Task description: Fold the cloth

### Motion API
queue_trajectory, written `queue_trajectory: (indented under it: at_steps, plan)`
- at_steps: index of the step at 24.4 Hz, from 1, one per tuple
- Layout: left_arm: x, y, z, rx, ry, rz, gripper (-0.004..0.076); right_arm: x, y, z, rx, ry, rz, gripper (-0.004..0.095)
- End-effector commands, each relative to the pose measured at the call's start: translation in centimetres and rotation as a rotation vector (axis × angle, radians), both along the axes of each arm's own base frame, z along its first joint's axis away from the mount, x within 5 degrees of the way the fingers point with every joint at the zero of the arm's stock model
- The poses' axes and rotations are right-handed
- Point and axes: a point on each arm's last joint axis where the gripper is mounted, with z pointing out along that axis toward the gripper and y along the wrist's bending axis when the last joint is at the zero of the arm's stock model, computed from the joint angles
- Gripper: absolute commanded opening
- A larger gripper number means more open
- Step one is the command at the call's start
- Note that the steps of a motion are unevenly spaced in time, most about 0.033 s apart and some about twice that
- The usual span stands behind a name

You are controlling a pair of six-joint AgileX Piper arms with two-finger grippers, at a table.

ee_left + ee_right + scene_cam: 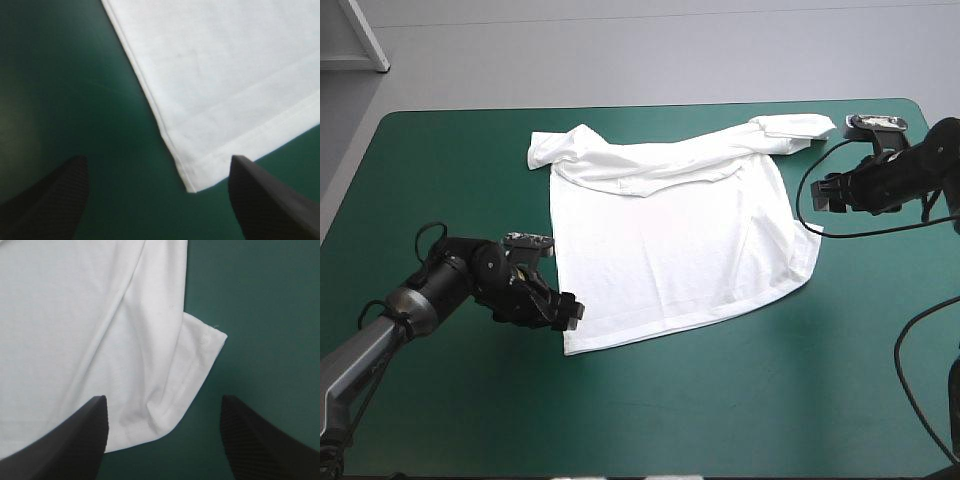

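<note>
On teal-green cover [720, 400], flat T-shirt [670, 240]; L hand [570, 310] at hem corner, R hand [820, 192] beside, both agape.

T-shirt [670, 240]: plain white. Surface [720, 400]: teal-green cover. Fingers [50, 205]: black w/ fine woven-grid texture, both arms.

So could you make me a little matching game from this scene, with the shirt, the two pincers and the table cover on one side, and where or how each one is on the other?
Things:
1. T-shirt
2. left pincer
3. right pincer
4. table cover

Places or states:
A. open, at the T-shirt's near left corner
B. teal-green, showing all around the T-shirt
C. white, spread out on the table
D. open, at the T-shirt's right side

Pairs: 1-C, 2-A, 3-D, 4-B
</note>
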Motion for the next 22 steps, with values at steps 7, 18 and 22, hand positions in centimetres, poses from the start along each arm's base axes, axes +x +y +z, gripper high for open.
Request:
queue_trajectory:
  at_steps: [7, 18, 22]
  plan:
    - [-2.0, -5.0, 0.3, 0.013, -0.208, -0.038, 0.0522, -0.6, 0.1, 2.1, 0.021, -0.097, -0.013, 0.0579]
    - [-2.7, -5.9, -5.1, 0.154, -0.103, -0.047, 0.0513, -0.6, 0.0, 2.0, 0.021, -0.085, -0.016, 0.0539]
    - [-2.6, -6.7, -6.5, 0.119, -0.038, -0.032, 0.0285, 0.2, -0.1, 1.0, 0.024, -0.060, -0.019, 0.0539]
